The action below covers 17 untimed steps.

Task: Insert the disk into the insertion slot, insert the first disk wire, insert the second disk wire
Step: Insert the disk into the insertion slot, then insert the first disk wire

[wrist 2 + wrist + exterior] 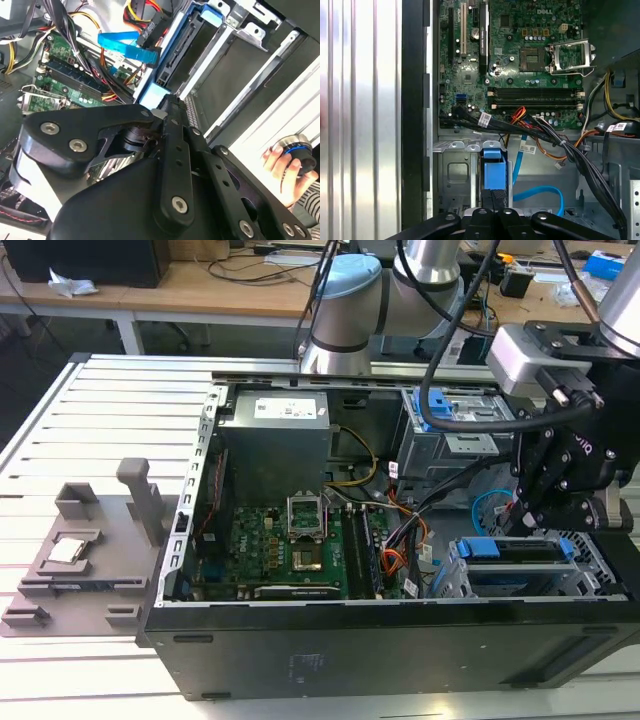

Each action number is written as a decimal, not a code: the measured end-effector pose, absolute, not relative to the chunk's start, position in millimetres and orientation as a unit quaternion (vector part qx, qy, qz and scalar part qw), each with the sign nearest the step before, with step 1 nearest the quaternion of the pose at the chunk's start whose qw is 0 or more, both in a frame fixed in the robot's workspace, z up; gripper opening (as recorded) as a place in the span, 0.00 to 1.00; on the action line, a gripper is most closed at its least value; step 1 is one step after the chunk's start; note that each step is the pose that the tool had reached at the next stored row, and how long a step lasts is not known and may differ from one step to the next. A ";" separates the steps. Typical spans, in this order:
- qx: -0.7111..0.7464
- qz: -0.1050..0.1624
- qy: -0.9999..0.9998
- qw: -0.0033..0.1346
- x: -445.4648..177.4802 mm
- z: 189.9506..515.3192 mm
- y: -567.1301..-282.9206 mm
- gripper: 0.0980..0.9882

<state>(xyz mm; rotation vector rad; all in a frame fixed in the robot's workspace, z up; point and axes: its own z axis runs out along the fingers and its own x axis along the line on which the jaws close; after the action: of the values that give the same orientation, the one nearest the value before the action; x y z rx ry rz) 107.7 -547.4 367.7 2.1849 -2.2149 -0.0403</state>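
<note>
**Disk step in hand**

Exterior view: your gripper (525, 528) hovers over the disk (515, 552), which is lodged in the insertion slot (450, 578). Second wrist view: its tip touches the disk's blue edge. First wrist view: fingers (486, 200) pinched together, holding nothing visible. Seating it likely needs a square push.

From outside we overlook the open computer case (350, 650); both wrist views peer closely past the pincer (493, 194) (167, 102) at its motherboard (520, 65) (60, 90).
</note>
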 end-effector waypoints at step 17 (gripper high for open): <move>0.702 -0.013 -0.712 0.015 120.8 366.2 -547.4 0.01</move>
<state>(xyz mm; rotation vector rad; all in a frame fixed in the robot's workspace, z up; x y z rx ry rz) 120.8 -547.4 366.2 2.1848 -2.2148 -0.0403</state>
